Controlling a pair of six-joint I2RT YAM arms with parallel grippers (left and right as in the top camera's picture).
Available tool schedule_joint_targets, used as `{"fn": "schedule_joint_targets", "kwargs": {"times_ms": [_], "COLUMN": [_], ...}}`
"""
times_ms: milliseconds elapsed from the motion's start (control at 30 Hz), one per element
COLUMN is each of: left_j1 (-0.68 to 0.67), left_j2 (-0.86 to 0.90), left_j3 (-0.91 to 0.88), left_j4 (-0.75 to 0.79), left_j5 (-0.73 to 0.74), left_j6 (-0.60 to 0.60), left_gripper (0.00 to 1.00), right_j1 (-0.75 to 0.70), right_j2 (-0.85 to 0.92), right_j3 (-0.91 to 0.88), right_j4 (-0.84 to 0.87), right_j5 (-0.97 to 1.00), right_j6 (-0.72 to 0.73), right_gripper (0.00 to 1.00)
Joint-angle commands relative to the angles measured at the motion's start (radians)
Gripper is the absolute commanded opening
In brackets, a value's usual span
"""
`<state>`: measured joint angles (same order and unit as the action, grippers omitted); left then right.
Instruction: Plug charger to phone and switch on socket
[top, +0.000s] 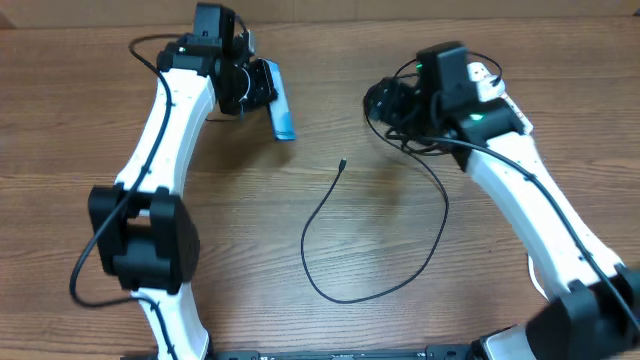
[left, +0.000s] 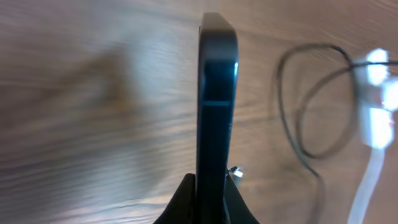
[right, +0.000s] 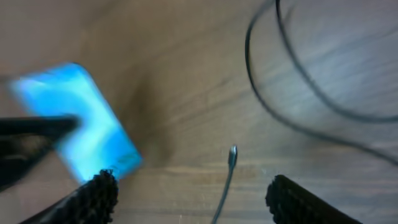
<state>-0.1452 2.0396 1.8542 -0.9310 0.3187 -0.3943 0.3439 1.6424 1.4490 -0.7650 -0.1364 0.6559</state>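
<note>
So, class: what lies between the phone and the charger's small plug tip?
Nothing. The overhead view shows only bare wooden table between the phone and the charger's plug tip.

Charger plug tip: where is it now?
The plug tip lies on the table near the middle of the overhead view, between the phone and the right gripper, whose open fingers frame it in the right wrist view.

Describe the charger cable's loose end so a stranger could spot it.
In the middle of the wooden table, the thin black charger lies in one big open loop. Follow the loop's left side up to where it stops: the small plug tip, on bare wood right of the blue phone. Unlike the cable's other end, tangled by the right arm, it lies alone.
</note>
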Motion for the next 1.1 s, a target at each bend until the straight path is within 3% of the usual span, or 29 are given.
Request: {"fn": "schedule_joint_targets", "kwargs": {"times_ms": [0, 233, 367, 533, 633, 900, 1067], "left_j1": [-0.018, -0.021, -0.022, -0.022, -0.022, -0.022, -0.022], "left_j2": [-0.056, -0.055, -0.055, -0.055, -0.055, -0.055, -0.055], "left_j3": [0.023, 0.023, 0.023, 0.023, 0.023, 0.023, 0.023], "left_j4": [-0.016, -0.029, -0.031, -0.040, -0.039, -0.039, -0.040], "left_j5": [-0.241, -0.241, -0.240, -0.241, -0.240, -0.241, -0.240], "left_j6": [0.036, 0.036, 0.036, 0.036, 0.035, 0.036, 0.036], "left_gripper": [0.04, 0.04, 0.04, 0.04, 0.04, 0.04, 0.05], "right_j1": [0.037, 0.071, 0.080, 0.094, 0.134, 0.232, 0.235], "right_j2": [0.114, 0.285, 0.393, 0.474, 0.515, 0.558, 0.591], "right_j3": [-0.008, 0.200, 0.303, 0.311, 0.311, 0.310, 0.310], "right_j4": [-0.035, -0.302, -0.372, -0.364, -0.350, -0.303, -0.287], "right_j5": [-0.098, -0.034, -0.003, -0.002, 0.068, 0.252, 0.271], "right_j6": [-0.027, -0.056, -0.061, -0.035, 0.034, 0.146, 0.156], "right_gripper": [0.75, 0.71, 0.68, 0.61, 0.45, 0.45, 0.43]}}
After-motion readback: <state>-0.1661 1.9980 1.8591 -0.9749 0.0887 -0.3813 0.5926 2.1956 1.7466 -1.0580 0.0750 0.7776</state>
